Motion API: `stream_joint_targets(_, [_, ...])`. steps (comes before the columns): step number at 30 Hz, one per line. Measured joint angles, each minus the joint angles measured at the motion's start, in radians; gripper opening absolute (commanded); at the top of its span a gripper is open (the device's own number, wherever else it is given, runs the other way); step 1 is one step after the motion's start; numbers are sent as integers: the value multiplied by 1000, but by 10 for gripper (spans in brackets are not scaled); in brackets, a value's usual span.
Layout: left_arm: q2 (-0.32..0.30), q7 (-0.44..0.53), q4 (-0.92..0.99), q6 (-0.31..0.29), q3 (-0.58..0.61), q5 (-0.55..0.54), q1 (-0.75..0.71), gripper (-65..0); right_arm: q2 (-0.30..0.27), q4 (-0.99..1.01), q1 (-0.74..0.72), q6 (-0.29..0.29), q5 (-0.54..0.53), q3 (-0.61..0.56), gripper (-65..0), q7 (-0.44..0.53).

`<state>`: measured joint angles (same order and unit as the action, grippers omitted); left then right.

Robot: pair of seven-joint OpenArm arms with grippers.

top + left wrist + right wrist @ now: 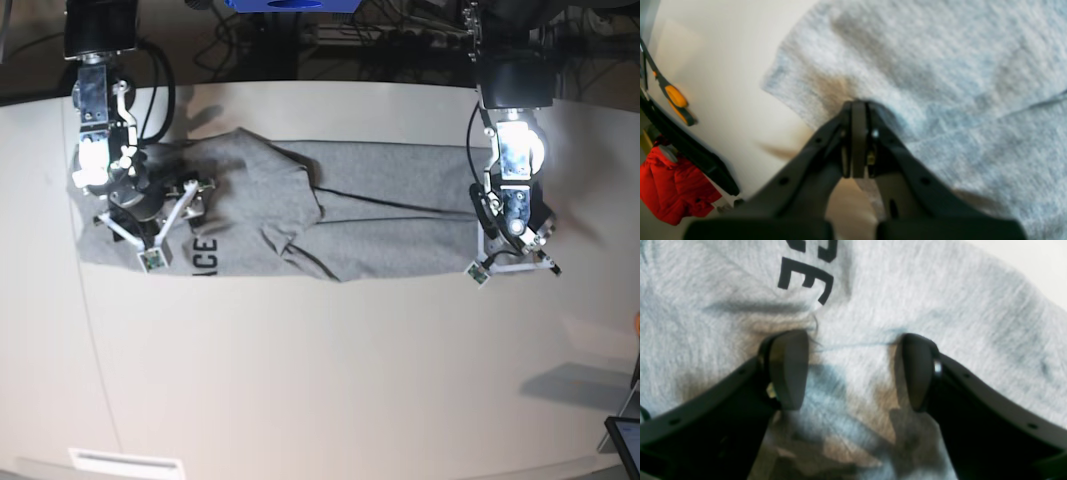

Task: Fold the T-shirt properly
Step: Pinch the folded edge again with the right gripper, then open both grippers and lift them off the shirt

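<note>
A robotics lab or workshop is suggested: a plain white table (320,380) is flanked by two mounted arms, with tangled black cables (400,35) along the far edge. A red jacket (670,186) is seen beyond the table.

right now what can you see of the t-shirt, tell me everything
The T-shirt is heather-grey, looks like soft cotton knit, and lies stretched sideways across the pale table, partly folded, with creases and a flap doubled over near its middle. Black block letters show at one end. The left gripper is shut at the plain end's edge, empty and hovering above the fabric. The right gripper is open, its pads hovering over the cloth near the lettering.
</note>
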<state>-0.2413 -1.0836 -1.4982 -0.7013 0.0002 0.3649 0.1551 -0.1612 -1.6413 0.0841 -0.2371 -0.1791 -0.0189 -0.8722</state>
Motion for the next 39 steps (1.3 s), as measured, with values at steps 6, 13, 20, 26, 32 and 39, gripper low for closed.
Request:
stream_joint_targets(6, [0, 0, -9, 0, 0, -1, 50, -650, -2, -81, 14, 9, 32, 2, -236, -48])
stream_joint_targets(13, [2, 0, -74, 0, -11, -2, 51, -650, -1, -182, 14, 10, 30, 2, -236, -53])
stream_joint_targets(20, [-1, -27, -267, -4, -197, 4, -84, -650, 2, -327, 74, 12, 31, -14, -238, -88])
stream_joint_targets(26, [-2, 69, -365, -4, -345, -3, -200, -650, 10, -331, 143, 7, 32, -122, -527, 14])
stream_joint_targets(32, [0, 299, -365, -7, -365, -2, -353, -650, 45, -299, 152, 14, 28, -172, -588, 61])
stream_joint_targets(39, [45, 404, -353, -7, -469, -5, -401, -650, 117, -237, 164, 19, 29, -77, -585, 193])
